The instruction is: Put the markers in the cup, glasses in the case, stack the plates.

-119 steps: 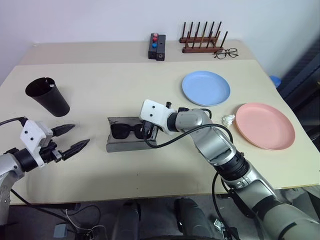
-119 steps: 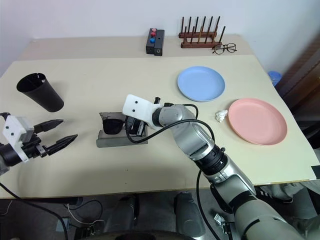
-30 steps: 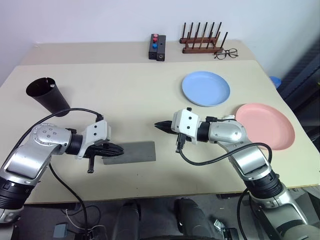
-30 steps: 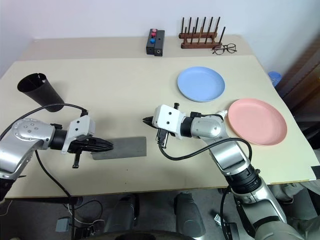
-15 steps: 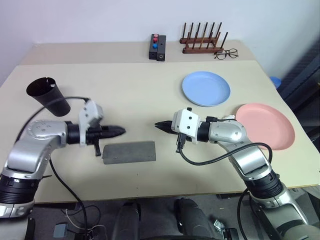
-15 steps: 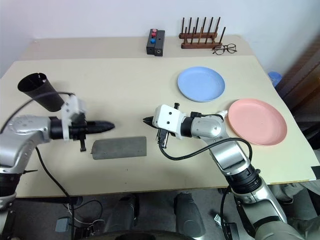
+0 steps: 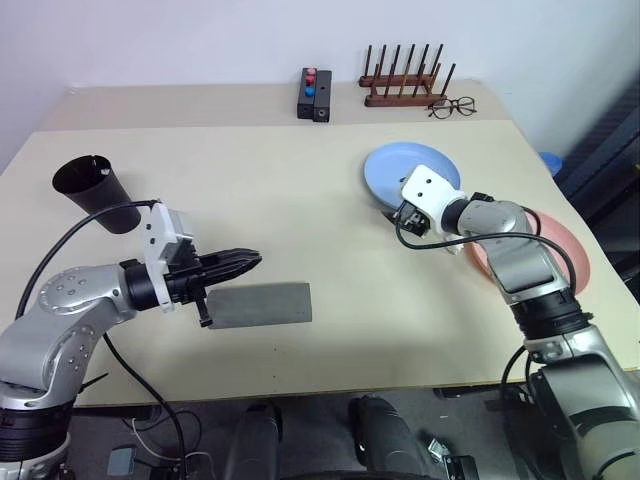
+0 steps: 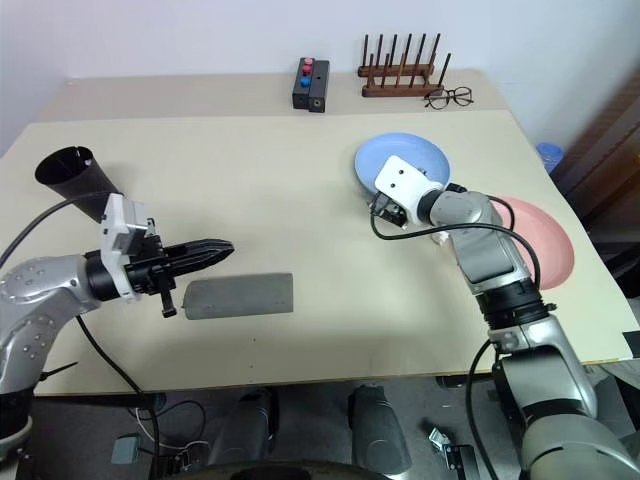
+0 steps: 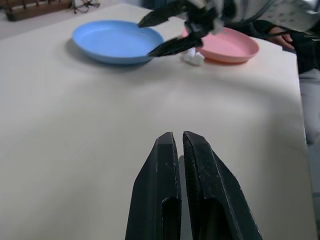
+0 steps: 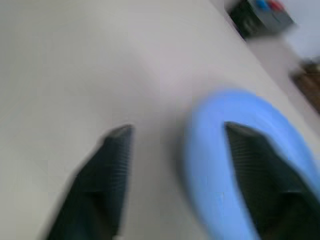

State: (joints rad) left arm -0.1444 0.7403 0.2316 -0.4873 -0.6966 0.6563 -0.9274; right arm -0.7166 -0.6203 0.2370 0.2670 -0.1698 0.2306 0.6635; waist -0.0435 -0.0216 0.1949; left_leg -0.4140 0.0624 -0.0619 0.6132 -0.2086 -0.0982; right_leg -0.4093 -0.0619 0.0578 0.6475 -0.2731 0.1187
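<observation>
Step in hand looks like plate stacking. Case (image 7: pixel 259 304) lies shut on the table (image 7: pixel 250 190), so the glasses part reads as done; sunglasses themselves can't be seen with the lid down. Thin clear spectacles (image 7: pixel 452 106) sit by the wooden rack (image 7: pixel 404 78) at the far edge.

Right gripper (image 10: pixel 175 165) is spread wide at the near rim of the blue plate (image 7: pixel 412 172): one finger over the plate's edge, the other over bare table. Whether either finger touches the plate, can't tell. Pink plate (image 9: pixel 225 46) sits near the blue one, apart from it, partly hidden behind the right forearm in the head views. A small white crumpled scrap (image 9: pixel 192 58) lies between the two plates.

Next move, as a judgement: get one finger under the blue rim, the other on top, pinch, then carry it onto the pink plate. A shallow rim gives little to bite, so slip is the risk; the scrap could get dragged along too.

Left gripper (image 9: pixel 178 145) has its fingers pressed together, holding nothing, hovering near the case's left end.

Cup (image 7: pixel 95 193) stands upright at the far left. Something thin pokes just above its rim; contents otherwise hidden.
</observation>
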